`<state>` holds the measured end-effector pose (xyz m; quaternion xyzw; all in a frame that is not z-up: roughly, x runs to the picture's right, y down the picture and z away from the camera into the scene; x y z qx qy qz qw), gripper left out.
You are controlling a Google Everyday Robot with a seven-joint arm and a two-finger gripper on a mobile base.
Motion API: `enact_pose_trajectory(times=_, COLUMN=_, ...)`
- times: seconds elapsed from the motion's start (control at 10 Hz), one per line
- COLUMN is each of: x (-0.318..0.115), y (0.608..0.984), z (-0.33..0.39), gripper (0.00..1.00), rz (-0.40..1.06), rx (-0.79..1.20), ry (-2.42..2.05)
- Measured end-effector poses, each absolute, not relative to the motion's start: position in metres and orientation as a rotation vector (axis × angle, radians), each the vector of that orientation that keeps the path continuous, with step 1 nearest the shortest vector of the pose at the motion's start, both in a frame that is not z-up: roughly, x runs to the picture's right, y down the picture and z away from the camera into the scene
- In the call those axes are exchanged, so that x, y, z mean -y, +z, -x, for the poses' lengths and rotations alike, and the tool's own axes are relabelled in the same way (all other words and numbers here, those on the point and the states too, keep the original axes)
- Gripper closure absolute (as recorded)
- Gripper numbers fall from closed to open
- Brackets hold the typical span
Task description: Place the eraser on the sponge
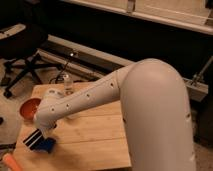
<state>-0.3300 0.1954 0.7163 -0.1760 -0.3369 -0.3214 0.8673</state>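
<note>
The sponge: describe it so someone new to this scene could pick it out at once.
On the wooden table, follow the white arm down to the corner at the view's lower left, where the gripper holds the striped black eraser. The sponge lies flat right beside it. It is the only bright-blue pad; the bowl behind is orange-red.
</note>
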Motion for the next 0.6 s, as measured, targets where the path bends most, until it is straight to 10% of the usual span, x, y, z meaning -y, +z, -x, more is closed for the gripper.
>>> enact_pose_trajectory(times=0.6, x=-0.237, y=0.750, z=0.337, gripper=0.53, rz=0.401, rx=0.639, ry=-0.704)
